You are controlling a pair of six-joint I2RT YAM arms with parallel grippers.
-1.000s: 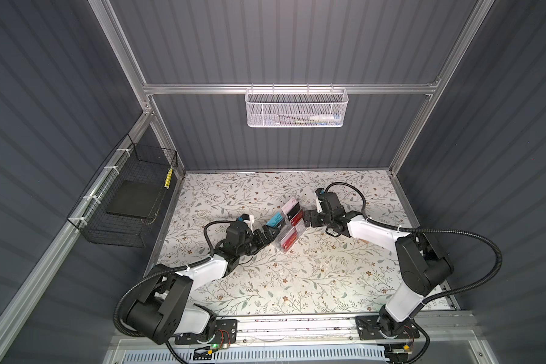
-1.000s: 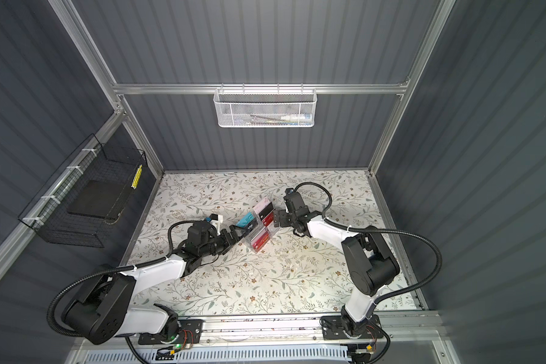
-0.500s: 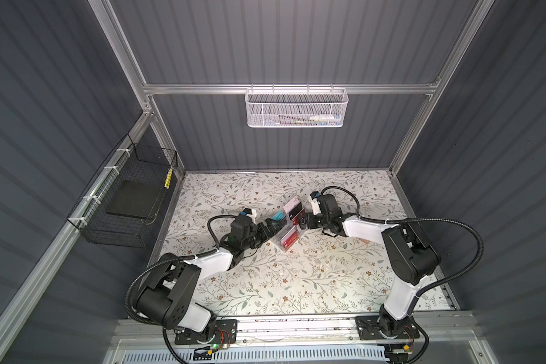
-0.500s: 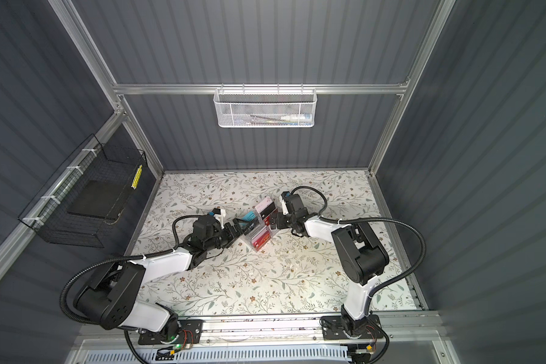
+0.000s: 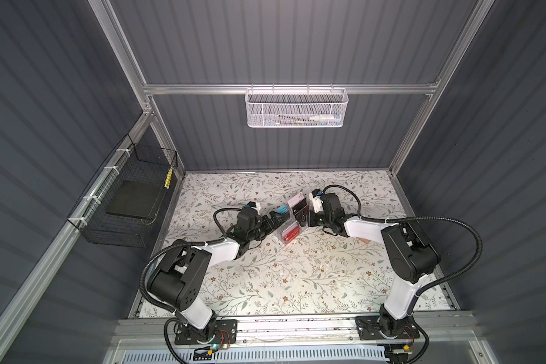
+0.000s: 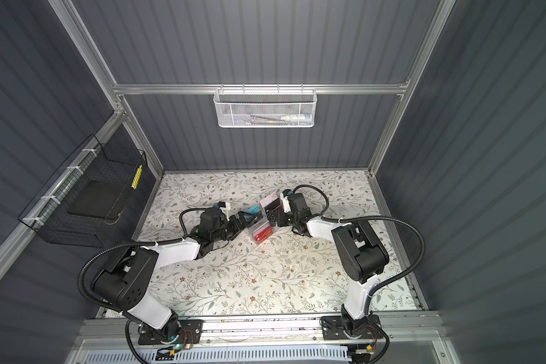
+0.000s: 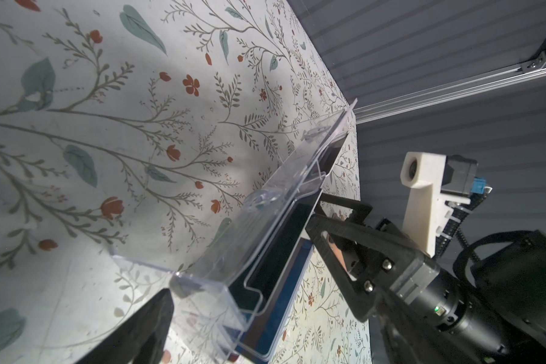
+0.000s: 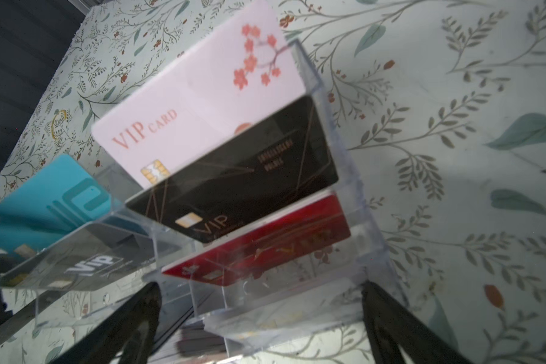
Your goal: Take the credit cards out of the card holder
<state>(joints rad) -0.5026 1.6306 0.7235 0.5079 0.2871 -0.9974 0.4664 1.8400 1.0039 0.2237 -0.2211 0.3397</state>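
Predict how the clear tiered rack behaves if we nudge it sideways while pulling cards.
Likely rigid: the clear rack shows hard moulded edges and a crisp stepped shape. Probably light and prone to sliding, since it appears to stand unfixed on the floral table. It might tip backward under a high push, as the pink card and others stand tall in its upper tiers.

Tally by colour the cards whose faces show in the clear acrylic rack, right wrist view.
Pale pink rectangular plastic card: 1
Black rectangular plastic card: 1
Red rectangular plastic card: 1
Teal rectangular plastic card: 1
Dark grey rectangular plastic card: 1
Total: 5
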